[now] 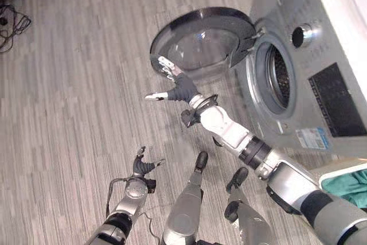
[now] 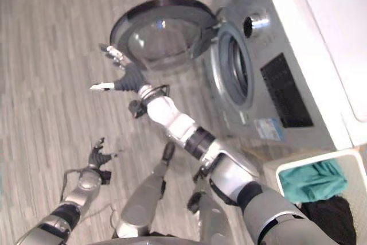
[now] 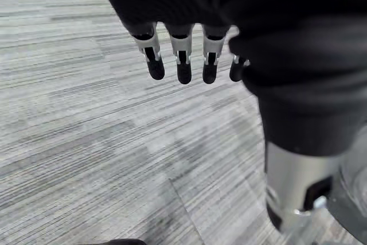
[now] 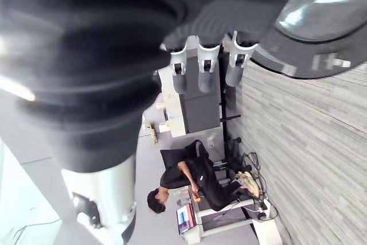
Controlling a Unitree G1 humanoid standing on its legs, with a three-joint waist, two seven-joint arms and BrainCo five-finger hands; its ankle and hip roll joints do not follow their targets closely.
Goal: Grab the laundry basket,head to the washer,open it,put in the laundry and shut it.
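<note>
The silver washer (image 1: 321, 44) stands at the right with its round glass door (image 1: 203, 38) swung wide open toward the left, baring the drum opening (image 1: 278, 76). My right hand (image 1: 179, 87) reaches to the door's near rim, fingers (image 4: 206, 64) straight and thumb spread; I cannot tell whether they touch the rim (image 4: 321, 44). My left hand (image 1: 140, 167) hangs low over the floor, its fingers (image 3: 180, 61) relaxed and holding nothing. The white laundry basket (image 2: 312, 160) sits on the floor beside the washer at lower right, with teal cloth (image 2: 312, 179) and black cloth (image 2: 332, 216) in it.
Grey plank floor spreads out left of the open door. Loose cables (image 1: 11, 24) lie on the floor at the far upper left. In the right wrist view a person (image 4: 189, 179) sits at a desk far behind.
</note>
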